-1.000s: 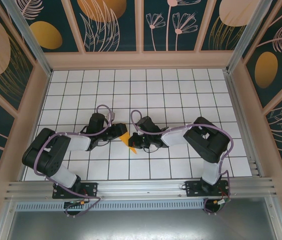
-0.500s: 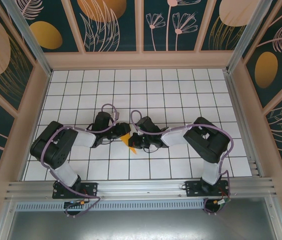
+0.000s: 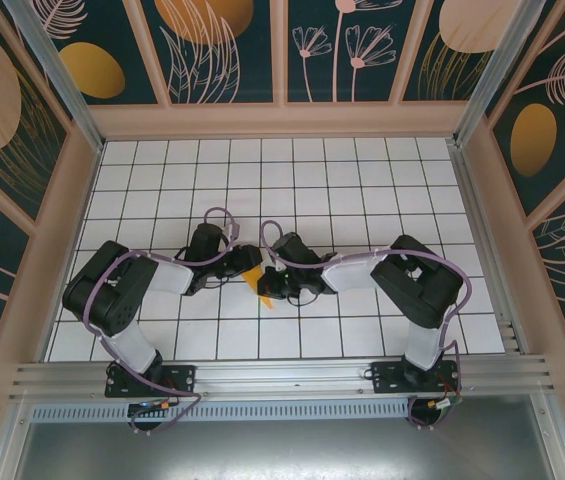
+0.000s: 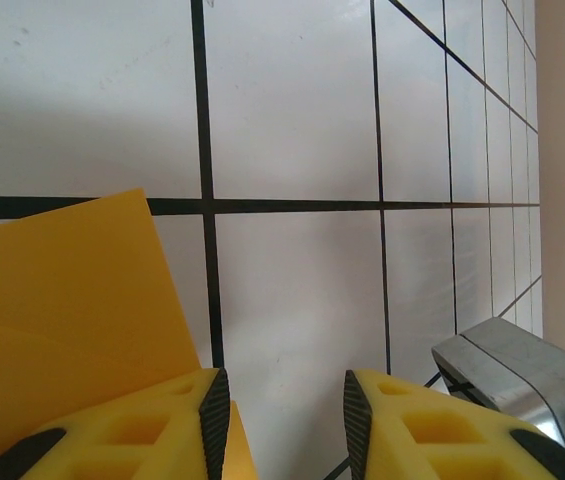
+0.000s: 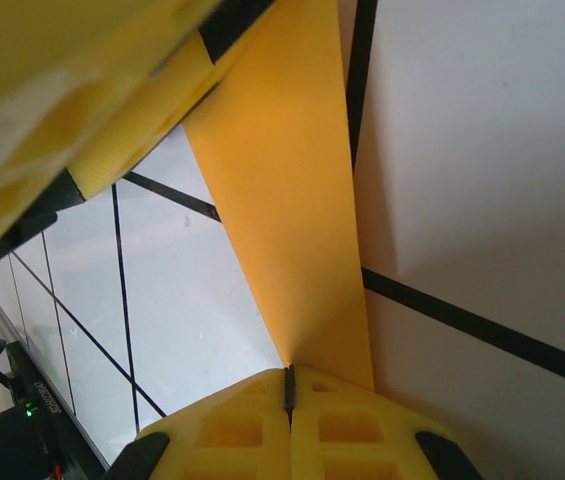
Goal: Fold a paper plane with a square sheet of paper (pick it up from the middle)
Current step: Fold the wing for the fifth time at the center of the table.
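The square sheet of paper [image 5: 292, 250], thin, matte orange-yellow and creased into a narrow flap, is being held over the middle of the white gridded worktop [image 3: 362, 180]. The right pincer [image 5: 288, 385] is clenching one end, apparently steadying it for folding. The left pincer [image 4: 280, 400] is standing parted beside the paper, gripping nothing.
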